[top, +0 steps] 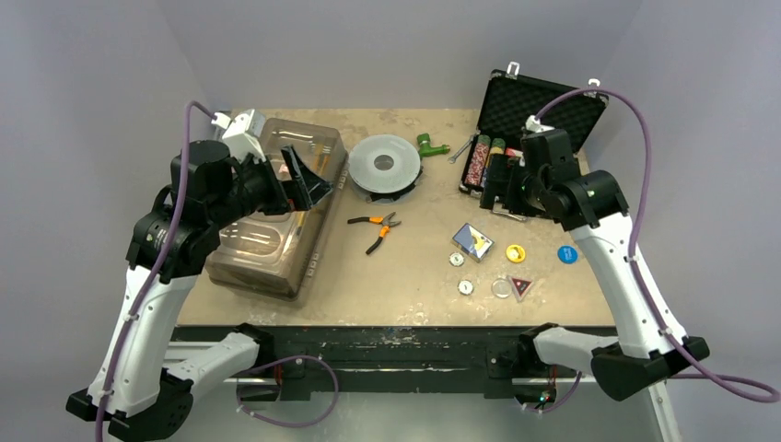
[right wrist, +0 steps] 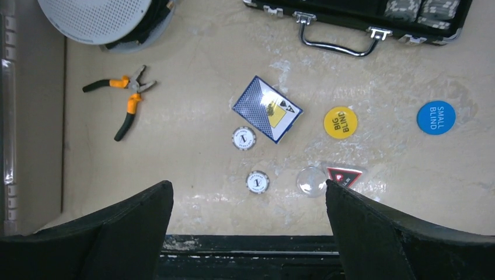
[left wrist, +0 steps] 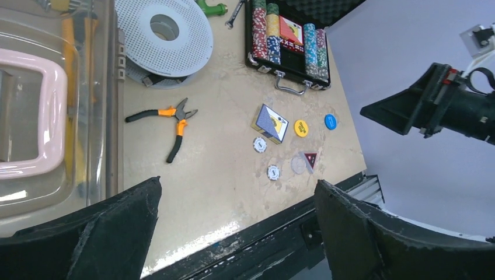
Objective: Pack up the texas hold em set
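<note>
- Grip: wide apart on right gripper (right wrist: 247,184) and left gripper (left wrist: 238,181), nothing held.
- Drop over card deck (right wrist: 267,109), near briefcase (top: 536,103); turn to match its tilt.

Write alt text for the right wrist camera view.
Loose poker pieces lie on a beige table: card deck, yellow button, blue button, two white chips, triangular button. The handle edge of the black case lines the top; the open right gripper frames the bottom.
</note>
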Motion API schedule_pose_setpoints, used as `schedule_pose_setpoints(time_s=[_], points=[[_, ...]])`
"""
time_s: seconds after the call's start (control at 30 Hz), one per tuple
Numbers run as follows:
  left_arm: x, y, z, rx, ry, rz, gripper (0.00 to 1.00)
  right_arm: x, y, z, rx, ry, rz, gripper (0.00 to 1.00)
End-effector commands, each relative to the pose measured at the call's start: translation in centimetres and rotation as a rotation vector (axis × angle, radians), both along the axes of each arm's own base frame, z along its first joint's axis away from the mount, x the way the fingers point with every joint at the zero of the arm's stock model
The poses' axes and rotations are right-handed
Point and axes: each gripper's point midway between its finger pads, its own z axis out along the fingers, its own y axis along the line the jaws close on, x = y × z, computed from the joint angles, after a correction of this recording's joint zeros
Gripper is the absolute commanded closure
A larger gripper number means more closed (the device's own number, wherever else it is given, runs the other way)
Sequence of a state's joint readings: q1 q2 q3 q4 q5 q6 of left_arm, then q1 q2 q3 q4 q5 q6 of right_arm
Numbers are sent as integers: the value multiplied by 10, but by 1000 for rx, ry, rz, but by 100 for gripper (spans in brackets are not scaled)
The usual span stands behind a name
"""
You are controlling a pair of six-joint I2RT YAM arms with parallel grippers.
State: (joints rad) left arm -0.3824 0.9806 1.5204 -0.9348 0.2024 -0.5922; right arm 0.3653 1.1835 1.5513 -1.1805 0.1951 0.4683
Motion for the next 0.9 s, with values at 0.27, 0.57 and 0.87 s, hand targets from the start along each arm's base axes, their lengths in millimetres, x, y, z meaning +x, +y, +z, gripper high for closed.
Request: schedule_pose_setpoints(time_s=[0.27, 0.57, 0.87], points=[[1, -19, 4, -33, 36, -82, 0, 12, 30, -97, -33, 290, 176, 1], [-10, -24, -9, -20, 90, -141, 0, 38, 39, -159, 71, 297, 135, 1], [-14, -25, -8, -1, 100, -175, 0, 70, 29, -215, 125, 388, 69, 1]])
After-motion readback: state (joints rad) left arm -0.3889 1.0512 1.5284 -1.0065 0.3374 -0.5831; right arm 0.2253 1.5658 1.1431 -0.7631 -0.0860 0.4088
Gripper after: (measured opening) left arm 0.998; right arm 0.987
